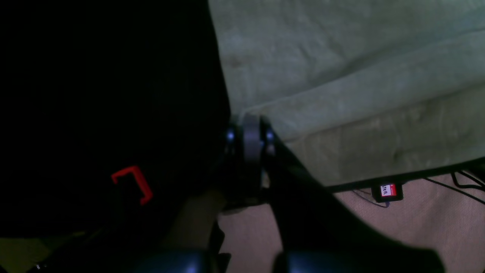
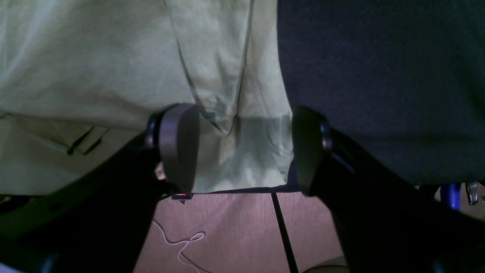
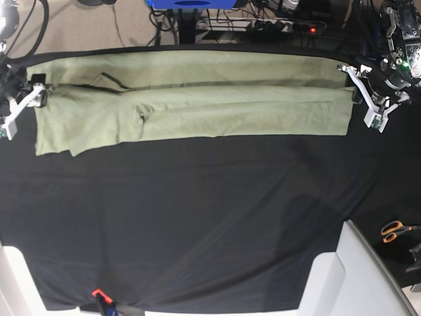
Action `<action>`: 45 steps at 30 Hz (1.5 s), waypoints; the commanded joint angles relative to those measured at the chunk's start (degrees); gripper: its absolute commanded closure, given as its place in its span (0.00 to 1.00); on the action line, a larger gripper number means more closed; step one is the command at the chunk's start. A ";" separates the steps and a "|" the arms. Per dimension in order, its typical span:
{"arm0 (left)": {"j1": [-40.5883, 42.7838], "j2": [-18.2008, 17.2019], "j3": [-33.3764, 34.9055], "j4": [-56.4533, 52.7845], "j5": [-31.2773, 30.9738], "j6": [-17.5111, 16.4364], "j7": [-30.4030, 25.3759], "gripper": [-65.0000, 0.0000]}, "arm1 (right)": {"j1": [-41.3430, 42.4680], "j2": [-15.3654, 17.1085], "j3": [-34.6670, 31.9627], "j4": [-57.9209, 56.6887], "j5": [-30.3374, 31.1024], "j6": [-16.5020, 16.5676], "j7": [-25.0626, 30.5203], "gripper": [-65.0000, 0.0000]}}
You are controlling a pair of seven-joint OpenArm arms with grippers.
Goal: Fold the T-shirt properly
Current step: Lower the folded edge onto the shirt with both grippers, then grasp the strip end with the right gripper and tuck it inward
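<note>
Base view, wrinkled sage cotton T-shirt (image 3: 197,99) folded long, left pincer (image 1: 250,131) clamping hem, right pincer (image 2: 242,148) agape.

A black cloth-covered counter (image 3: 210,217) fills most of the base view. A pair of orange-handled scissors (image 3: 396,230) lies off the cloth's edge, well below the left gripper. A small red bracket-shaped mark (image 1: 132,183) sits on the dark surface to one side of that gripper, and a small red-and-white label (image 1: 387,190) hangs at the counter's edge. Beyond the counter lies a beige carpeted floor (image 2: 227,227), crossed by a black cable (image 2: 282,231) and a thin pale cord (image 2: 182,242).
</note>
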 commanded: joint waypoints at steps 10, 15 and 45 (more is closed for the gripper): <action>0.05 -1.14 -1.09 4.69 -0.63 0.29 -0.26 0.09 | 0.15 0.72 0.25 1.08 0.36 0.25 0.57 0.44; -0.47 1.59 -9.71 9.00 -2.30 0.11 -0.18 0.00 | 0.06 -0.34 -1.77 2.58 0.36 0.34 0.75 0.44; 0.32 1.32 -16.04 -3.31 -19.35 -2.00 0.00 1.00 | 5.25 -2.89 -16.98 -9.99 0.36 0.07 7.52 0.99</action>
